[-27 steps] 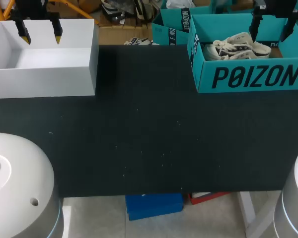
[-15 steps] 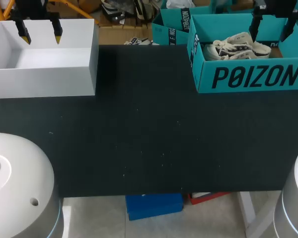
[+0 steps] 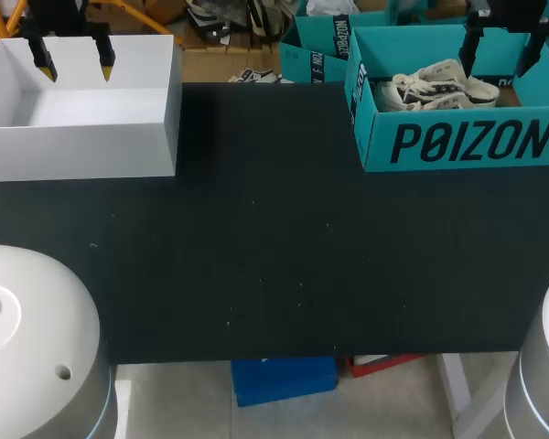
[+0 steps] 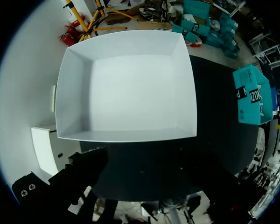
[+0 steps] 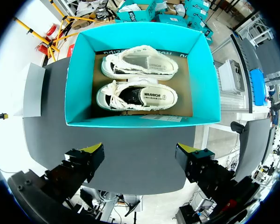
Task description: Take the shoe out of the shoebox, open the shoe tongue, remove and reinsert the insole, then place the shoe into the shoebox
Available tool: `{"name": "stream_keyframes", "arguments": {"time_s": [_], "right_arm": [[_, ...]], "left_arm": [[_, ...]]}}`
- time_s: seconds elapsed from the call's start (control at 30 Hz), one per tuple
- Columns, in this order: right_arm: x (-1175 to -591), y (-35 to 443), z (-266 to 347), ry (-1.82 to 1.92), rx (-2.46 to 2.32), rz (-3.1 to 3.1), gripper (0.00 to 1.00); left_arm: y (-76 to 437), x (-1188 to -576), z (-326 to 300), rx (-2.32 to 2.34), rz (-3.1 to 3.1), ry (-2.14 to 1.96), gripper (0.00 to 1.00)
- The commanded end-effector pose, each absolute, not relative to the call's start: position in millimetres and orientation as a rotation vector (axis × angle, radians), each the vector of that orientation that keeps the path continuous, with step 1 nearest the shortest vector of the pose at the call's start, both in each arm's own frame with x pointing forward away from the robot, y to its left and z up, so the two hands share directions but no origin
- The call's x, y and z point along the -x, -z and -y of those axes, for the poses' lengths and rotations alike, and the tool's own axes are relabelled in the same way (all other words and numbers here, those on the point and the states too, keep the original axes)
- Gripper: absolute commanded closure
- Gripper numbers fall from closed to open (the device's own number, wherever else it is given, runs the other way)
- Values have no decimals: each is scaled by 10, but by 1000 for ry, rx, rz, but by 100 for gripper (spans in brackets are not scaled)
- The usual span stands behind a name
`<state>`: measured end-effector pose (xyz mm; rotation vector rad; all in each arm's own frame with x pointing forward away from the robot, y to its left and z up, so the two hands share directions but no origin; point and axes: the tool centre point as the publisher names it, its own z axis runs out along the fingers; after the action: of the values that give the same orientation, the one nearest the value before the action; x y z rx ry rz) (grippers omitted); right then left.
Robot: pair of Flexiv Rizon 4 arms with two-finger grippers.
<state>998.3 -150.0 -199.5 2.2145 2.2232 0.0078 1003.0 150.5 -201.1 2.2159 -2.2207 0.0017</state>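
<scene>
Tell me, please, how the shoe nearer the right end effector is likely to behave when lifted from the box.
The shoe looks like soft canvas with frayed edges, so its upper will probably buckle if pinched; the sole should stay stiffer. Its loose laces may dangle and snag on the other shoe beside it.

An open teal shoebox sits on a dark table, just ahead of the right gripper. Inside, on a brown floor, two white canvas shoes with dark trim lie side by side, lengthwise from left to right: the far shoe by the far wall, the near shoe with its laces towards the left. The gripper's yellow fingertips are spread wide, holding nothing. A white box stands well apart, to the left.
</scene>
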Motion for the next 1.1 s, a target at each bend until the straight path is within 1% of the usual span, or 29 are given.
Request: {"name": "stream_keyframes", "arguments": {"time_s": [0.03, 0.23, 0.53, 0.6, 1.1], "right_arm": [[-10106, 1925, 1371, -65, -2010, -2377, 0], [-10247, 1787, 1200, -148, -1337, -2727, 0], [-10272, 1595, 1264, -288, -254, -2997, 0], [-10230, 1578, 1287, -287, 62, -3006, 0], [-10230, 1578, 1287, -289, 81, -3005, 0]], "left_arm": [[2002, -10021, -1501, -2218, 2220, 2, 0], [2002, -10021, -1501, -2218, 2220, 2, 0], [2002, -10021, -1501, -2218, 2220, 2, 0], [2002, -10021, -1501, -2218, 2220, 2, 0], [2002, -10021, -1501, -2218, 2220, 2, 0]]}}
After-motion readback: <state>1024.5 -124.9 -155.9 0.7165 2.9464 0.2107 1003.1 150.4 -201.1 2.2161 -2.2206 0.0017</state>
